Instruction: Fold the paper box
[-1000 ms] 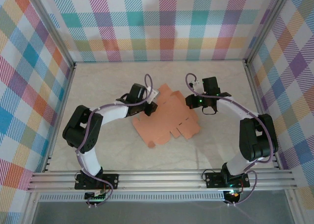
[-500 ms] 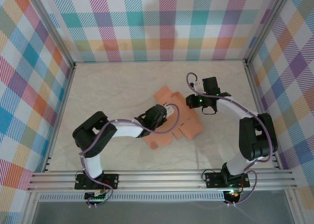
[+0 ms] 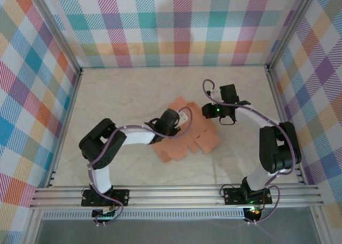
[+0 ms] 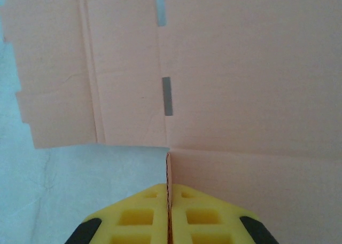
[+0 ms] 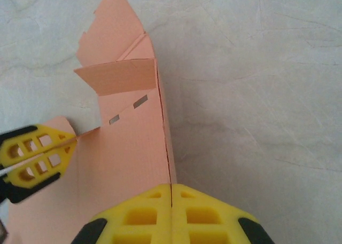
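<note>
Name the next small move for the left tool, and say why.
Probably the left tool should carry its pinched edge toward the right tool, bending the paper box along the plain crease; both tools are shut on its edges, the right one as anchor.

The white-and-black left arm [image 3: 136, 137] reaches from lower left toward the centre of the top view. Its yellow-fingered left gripper [image 4: 168, 188] is closed tight on an edge of the thin salmon-orange card sheet [image 4: 240, 94]. The right arm [image 3: 254, 117] curves in from the right, and its right gripper [image 5: 171, 188] pinches another edge.
</note>
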Controlling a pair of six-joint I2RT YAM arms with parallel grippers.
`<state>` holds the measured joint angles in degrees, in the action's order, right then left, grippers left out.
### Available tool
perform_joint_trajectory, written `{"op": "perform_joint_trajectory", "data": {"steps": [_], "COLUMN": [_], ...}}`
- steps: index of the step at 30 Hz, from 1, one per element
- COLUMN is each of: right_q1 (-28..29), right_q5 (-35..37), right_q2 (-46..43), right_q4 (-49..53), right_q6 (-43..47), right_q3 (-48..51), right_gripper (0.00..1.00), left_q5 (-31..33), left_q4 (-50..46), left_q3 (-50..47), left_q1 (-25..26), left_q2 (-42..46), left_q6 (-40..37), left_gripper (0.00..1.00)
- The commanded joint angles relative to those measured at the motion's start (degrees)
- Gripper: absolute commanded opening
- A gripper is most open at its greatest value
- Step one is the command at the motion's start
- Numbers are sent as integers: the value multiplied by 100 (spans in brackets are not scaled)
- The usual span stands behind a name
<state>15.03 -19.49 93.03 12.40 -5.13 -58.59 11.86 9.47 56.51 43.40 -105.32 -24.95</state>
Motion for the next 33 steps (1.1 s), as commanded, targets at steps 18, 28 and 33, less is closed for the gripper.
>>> {"op": "perform_joint_trajectory", "data": {"steps": [18,28,33], "right_q1": [-13,-10,-17], "right_q5": [-134,-113,-60], "right_q2": [-123,-131,-126], "right_q4": [-295,-295,-338], "right_q6": [337,297,231], "right_q3": [40,21,44], "right_gripper": [0,0,0], "left_q5": [-2265,2416,2663], "left_q4": [-1430,491,963], "left_q3": [950,362,360], "left_q1": [-746,787,973], "left_q2": [-115,-656,-841], "left_q6": [649,-1158,-1392], "left_gripper": [13,13,16]}}
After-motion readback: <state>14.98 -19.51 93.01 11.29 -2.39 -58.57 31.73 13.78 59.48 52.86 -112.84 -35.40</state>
